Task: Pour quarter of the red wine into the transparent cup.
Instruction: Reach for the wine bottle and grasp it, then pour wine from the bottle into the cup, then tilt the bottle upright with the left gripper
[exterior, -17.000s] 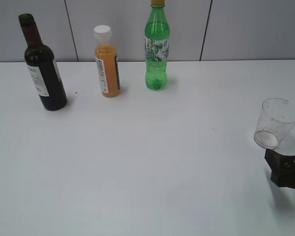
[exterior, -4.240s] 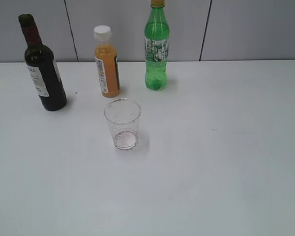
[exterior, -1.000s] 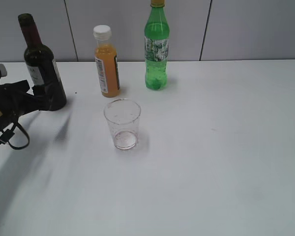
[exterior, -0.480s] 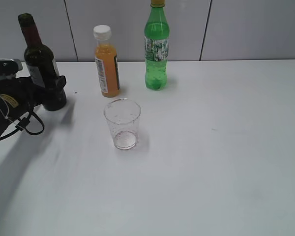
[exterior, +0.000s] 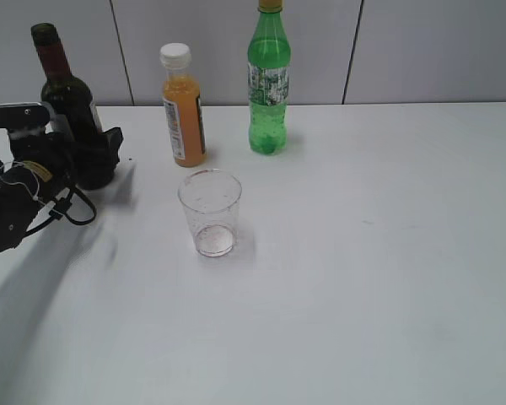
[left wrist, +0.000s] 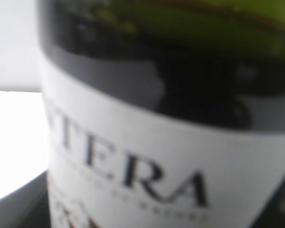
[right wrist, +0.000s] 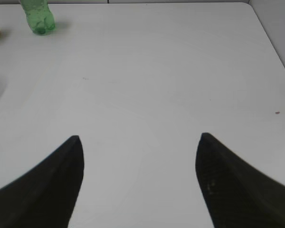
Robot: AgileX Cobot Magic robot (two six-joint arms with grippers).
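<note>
The dark wine bottle [exterior: 57, 80] with maroon foil neck and white label stands upright at the back left. My left gripper [exterior: 88, 153] is open, with its jaws on either side of the bottle's lower body. In the left wrist view the bottle [left wrist: 156, 156] fills most of the frame, blurred and very close. The transparent cup [exterior: 210, 211] stands upright and almost empty in the middle of the table, to the right of the bottle and apart from it. My right gripper [right wrist: 138, 142] is open and empty over bare table; it is out of the exterior view.
An orange-juice bottle [exterior: 184, 105] with a white cap and a tall green soda bottle [exterior: 270, 84] stand along the back, right of the wine bottle. The soda bottle's base shows in the right wrist view [right wrist: 37, 16]. The white table [exterior: 371, 278] reaches a grey wall.
My left arm has come in from the left edge and moved right and back, until its jaws sit around the wine bottle. The bottle and the cup have not moved over the last second.
</note>
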